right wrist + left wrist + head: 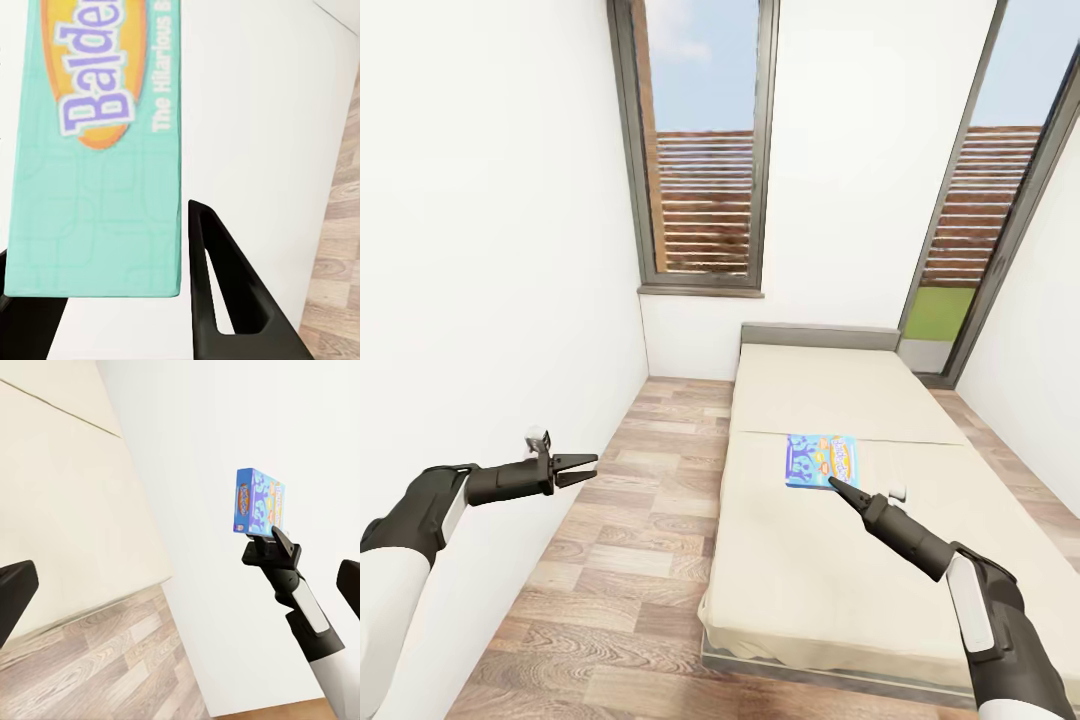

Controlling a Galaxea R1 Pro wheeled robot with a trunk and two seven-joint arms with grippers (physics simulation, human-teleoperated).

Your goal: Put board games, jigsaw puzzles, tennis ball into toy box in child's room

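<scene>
The right gripper (pixel 833 484) is clamped on the edge of the blue board game (pixel 822 460). In the left wrist view the box (pixel 259 503) stands clear above the gripper, held by its lower edge; in the right wrist view one dark finger (pixel 225 289) lies beside the box's teal side panel (pixel 105 150), which carries printed lettering. In the head view the box is over the middle of the bed (pixel 840 560); whether it touches the mattress cannot be told from that view, though the left wrist view suggests it is lifted.

The left gripper (pixel 585 467) has its fingers spread and holds nothing. It hovers over the wood-plank floor (pixel 610 600) near the white wall (pixel 490 250), well apart from the bed.

Progress, as a judgement: early. One board game is in hand and not yet delivered. No other game box is visible on the bed, so the second bed game cannot be accounted for. Transport to the toy box is outstanding for this item at least.

Materials and shapes:
- Board game: rigid flat rectangular carton, glossy blue print, sharp corners; should hold shape under a clamp
- Bed: beige mattress, matte, with a seam across its width; grey headboard (pixel 820 336)
- Floor: mottled brown planks
- Windows (pixel 705 150): tall, dark-framed, with slatted wooden fencing outside
</scene>
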